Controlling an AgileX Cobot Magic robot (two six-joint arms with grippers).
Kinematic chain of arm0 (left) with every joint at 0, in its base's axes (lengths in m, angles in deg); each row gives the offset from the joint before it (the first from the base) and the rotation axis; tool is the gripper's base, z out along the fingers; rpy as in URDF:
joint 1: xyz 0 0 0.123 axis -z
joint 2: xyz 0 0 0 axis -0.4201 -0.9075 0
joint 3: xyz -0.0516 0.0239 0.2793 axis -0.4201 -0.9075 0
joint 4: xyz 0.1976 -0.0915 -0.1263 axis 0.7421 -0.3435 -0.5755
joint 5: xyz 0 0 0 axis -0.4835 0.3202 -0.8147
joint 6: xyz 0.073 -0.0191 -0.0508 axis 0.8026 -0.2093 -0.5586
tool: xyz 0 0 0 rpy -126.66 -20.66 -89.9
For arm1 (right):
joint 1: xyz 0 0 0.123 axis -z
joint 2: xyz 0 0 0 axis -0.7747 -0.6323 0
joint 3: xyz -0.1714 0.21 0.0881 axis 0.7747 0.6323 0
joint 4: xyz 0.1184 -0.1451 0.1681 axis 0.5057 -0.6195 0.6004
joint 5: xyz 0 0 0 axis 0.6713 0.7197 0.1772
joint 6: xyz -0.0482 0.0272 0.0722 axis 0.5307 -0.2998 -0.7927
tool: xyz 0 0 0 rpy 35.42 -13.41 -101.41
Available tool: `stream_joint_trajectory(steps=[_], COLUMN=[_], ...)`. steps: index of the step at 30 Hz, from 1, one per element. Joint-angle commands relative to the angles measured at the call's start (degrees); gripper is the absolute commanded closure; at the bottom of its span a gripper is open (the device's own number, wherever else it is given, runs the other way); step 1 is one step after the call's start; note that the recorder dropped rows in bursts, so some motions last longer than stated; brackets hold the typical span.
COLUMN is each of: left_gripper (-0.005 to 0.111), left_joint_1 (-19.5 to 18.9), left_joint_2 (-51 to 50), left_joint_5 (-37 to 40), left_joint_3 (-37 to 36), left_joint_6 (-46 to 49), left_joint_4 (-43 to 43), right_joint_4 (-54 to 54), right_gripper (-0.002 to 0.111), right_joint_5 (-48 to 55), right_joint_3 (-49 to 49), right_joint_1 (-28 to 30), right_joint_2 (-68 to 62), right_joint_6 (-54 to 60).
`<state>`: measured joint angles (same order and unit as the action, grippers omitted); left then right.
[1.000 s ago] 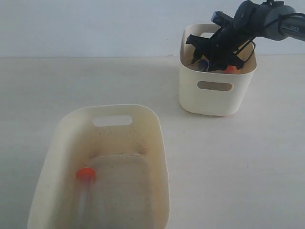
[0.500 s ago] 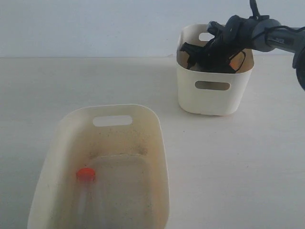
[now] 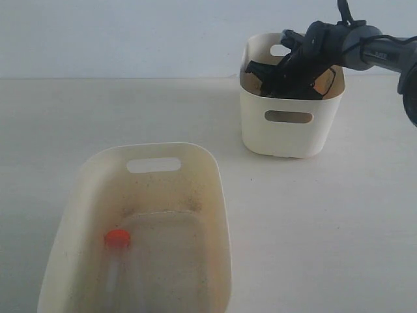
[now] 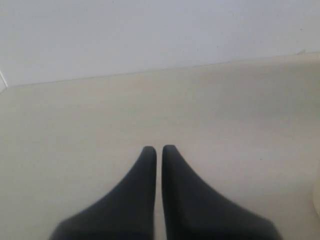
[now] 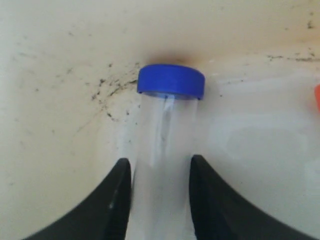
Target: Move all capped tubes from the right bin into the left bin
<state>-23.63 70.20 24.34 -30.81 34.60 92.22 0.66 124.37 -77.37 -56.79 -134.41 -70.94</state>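
Observation:
The right bin point(image 3: 290, 138) stands at the back right, and my right gripper point(image 3: 281, 73) is lowered inside it. In the right wrist view, the right gripper point(image 5: 160, 165) is shut on a clear blue-capped tube point(image 5: 165, 131), which lies against the bin's speckled inner wall. An orange cap point(image 5: 317, 97) peeks in at the edge. The left bin point(image 3: 220, 195) sits at the front left and holds an orange-capped tube point(image 3: 118, 238). My left gripper point(image 4: 159, 148) is shut and empty over bare table; the exterior view does not show it.
A pale tabletop point(image 3: 313, 222) spreads between the two bins, with a plain wall point(image 3: 130, 32) behind it. The right arm point(image 3: 365, 49) reaches in from the upper right, over the right bin's rim.
My right gripper has dropped slightly deeper inside the right bin. The bin has slid slightly to the left. The left bin and its tube have not moved.

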Motion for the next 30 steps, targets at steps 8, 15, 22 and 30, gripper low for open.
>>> stream_joint_trajectory(steps=[8, 15, 22, 30], left_gripper=[0.102, 0.102, 0.102, 0.102], left_joint_1=[-0.06, -0.06, -0.06, -0.06], left_joint_2=[0.11, 0.11, 0.11, 0.11], left_joint_5=[-0.86, -0.86, -0.86, -0.86], left_joint_3=[0.22, 0.22, 0.22, 0.22], left_joint_6=[-0.66, -0.66, -0.66, -0.66], left_joint_4=[-0.38, -0.38, -0.38, -0.38], right_joint_4=[-5.06, -8.2, 2.56, 9.56], right_gripper=[0.108, 0.108, 0.108, 0.108], right_joint_5=[6.45, 12.41, 25.69, 18.37], right_joint_3=[0.54, 0.54, 3.11, 34.92], right_joint_1=[0.22, 0.32, 0.32, -11.73], right_joint_2=[5.77, 15.65, 27.74, 51.23], right_joint_6=[1.53, 11.96, 21.58, 26.57])
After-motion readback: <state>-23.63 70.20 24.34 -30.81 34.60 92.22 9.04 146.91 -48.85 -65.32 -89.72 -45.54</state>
